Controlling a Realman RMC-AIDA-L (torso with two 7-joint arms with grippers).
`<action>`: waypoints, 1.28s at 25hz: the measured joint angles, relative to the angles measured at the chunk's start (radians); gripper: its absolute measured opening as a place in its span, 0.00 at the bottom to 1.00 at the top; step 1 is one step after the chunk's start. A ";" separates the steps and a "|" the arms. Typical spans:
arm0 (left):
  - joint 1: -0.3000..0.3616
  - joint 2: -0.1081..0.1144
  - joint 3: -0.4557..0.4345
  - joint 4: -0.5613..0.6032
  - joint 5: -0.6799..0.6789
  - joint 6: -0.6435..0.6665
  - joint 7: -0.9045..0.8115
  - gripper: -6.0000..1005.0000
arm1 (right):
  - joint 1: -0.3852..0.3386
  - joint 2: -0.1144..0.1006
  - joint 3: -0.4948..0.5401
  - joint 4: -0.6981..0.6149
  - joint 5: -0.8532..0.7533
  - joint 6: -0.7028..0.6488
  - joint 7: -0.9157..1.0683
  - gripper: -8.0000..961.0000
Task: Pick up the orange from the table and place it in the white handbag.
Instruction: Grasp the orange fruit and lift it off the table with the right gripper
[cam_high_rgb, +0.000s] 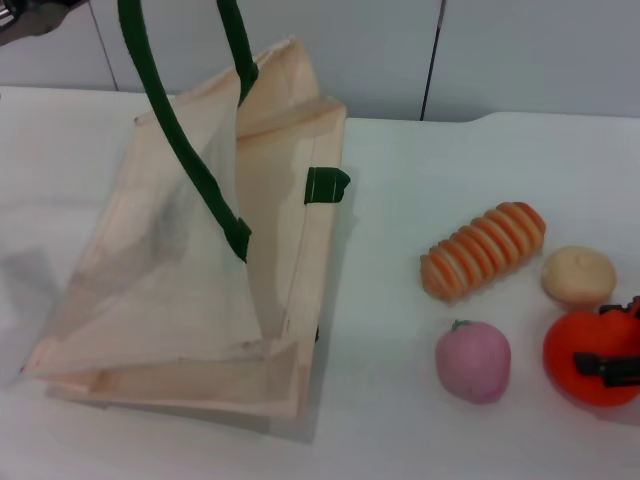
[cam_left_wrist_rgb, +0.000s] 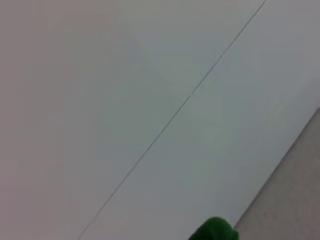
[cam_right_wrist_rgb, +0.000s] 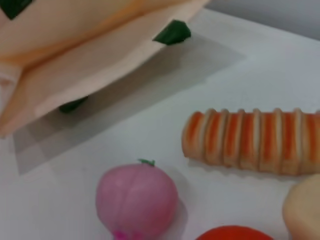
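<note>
1. I see the orange (cam_high_rgb: 590, 358) on the table (cam_high_rgb: 400, 420), well right of the white handbag (cam_high_rgb: 200, 290), beside the peach (cam_high_rgb: 472, 361).
2. Right gripper (cam_high_rgb: 610, 345) sits on the orange; jaws open.
3. Handbag's green handle (cam_high_rgb: 180, 140) is lifted up; left gripper out of sight.

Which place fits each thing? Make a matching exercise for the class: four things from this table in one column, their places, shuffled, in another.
Things
1. round bright orange fruit
2. pink peach with a green stem
3. orange-and-cream striped long bread
4. cream fabric handbag with dark green handles

Places
A. left part of the white table
B. beside the orange, on its left
C. far right, under the black right gripper
D. behind the peach

Pairs: 1-C, 2-B, 3-D, 4-A
</note>
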 joint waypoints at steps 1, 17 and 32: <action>0.000 0.000 0.000 0.000 0.000 0.001 0.000 0.12 | 0.000 0.000 0.000 0.000 -0.002 -0.002 0.001 0.93; 0.001 0.000 0.000 0.000 -0.002 0.002 -0.003 0.12 | 0.002 0.004 -0.003 -0.010 -0.007 0.000 0.005 0.70; 0.000 0.000 0.000 0.002 -0.002 0.008 -0.009 0.12 | 0.013 -0.002 0.008 -0.032 -0.006 0.049 -0.006 0.53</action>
